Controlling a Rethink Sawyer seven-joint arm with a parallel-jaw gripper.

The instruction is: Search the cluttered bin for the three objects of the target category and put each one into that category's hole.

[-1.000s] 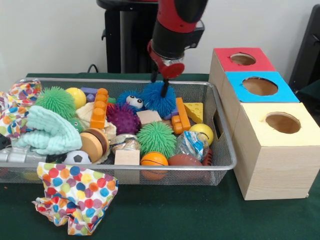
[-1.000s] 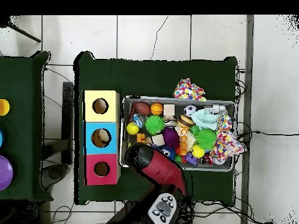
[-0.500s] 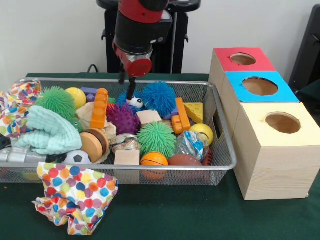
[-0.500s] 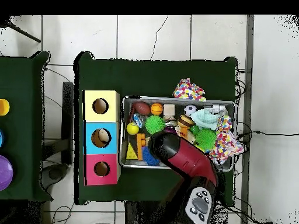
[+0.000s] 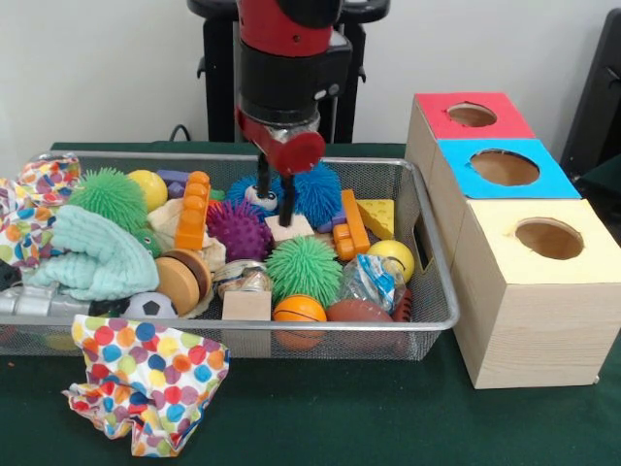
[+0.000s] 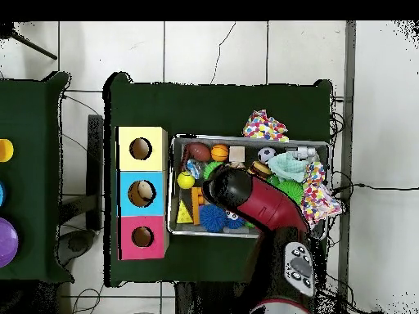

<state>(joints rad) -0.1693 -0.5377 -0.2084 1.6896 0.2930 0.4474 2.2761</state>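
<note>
You have pincer (image 5: 275, 199) spread, empty, low over bin (image 5: 427, 254) centre above purple spiky ball (image 5: 238, 231). One object visible inside blue box hole (image 6: 141, 193); remaining targets yours to find in clutter.

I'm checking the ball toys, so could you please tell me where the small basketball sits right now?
In the front view, the small basketball lies against the wire bin's near wall, right of centre, between the wooden cube and the brown football, just below the green spiky ball.

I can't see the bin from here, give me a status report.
Gripper open, empty, low over bin centre. Blue spiky ball just behind it. Purple spiky ball, wooden block crowd beneath.
</note>
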